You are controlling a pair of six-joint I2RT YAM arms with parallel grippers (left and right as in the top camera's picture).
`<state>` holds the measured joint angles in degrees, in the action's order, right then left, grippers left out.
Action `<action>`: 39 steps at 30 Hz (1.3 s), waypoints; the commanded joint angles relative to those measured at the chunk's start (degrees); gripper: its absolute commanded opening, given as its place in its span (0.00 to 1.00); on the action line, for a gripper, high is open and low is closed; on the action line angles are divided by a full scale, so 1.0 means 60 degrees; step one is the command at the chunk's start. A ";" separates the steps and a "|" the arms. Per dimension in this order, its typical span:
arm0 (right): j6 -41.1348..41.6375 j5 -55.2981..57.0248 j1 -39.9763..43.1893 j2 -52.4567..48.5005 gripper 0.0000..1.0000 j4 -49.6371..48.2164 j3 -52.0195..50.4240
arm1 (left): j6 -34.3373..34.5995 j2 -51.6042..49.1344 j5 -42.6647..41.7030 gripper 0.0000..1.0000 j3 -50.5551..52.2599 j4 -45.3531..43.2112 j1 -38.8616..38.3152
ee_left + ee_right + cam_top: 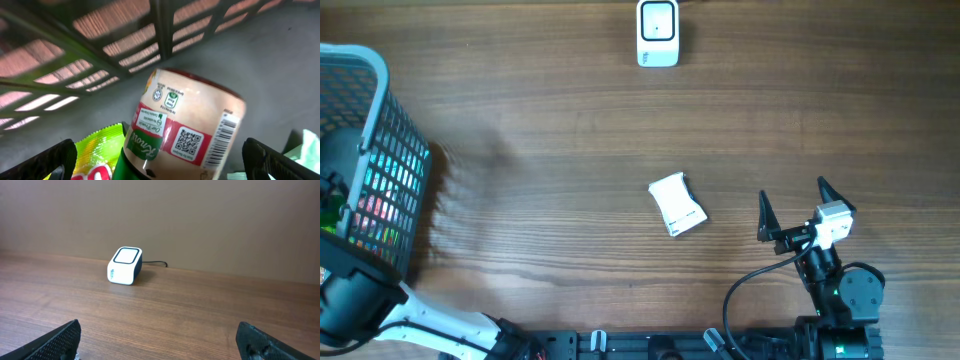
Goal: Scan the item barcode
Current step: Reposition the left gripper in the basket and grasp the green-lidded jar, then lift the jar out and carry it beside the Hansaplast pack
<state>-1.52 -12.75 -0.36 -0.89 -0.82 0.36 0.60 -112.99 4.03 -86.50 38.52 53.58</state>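
1. Left gripper hangs wide open over the jar, gripping nothing; your right gripper idles open too.
2. Your jar lies tilted in the basket, round and glossy. Close off-centre and it could roll away.
3. Its barcode faces up beside a red panel; the scanner sits well apart.
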 commanded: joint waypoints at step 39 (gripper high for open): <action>0.0066 0.0168 -0.0062 0.0040 1.00 -0.0022 -0.0011 | -0.0007 0.1672 -0.0481 0.59 -0.0251 -0.0098 -0.1100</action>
<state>-1.52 -12.75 -0.36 -0.89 -0.82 0.36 -0.91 -111.98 1.21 -86.50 38.22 48.90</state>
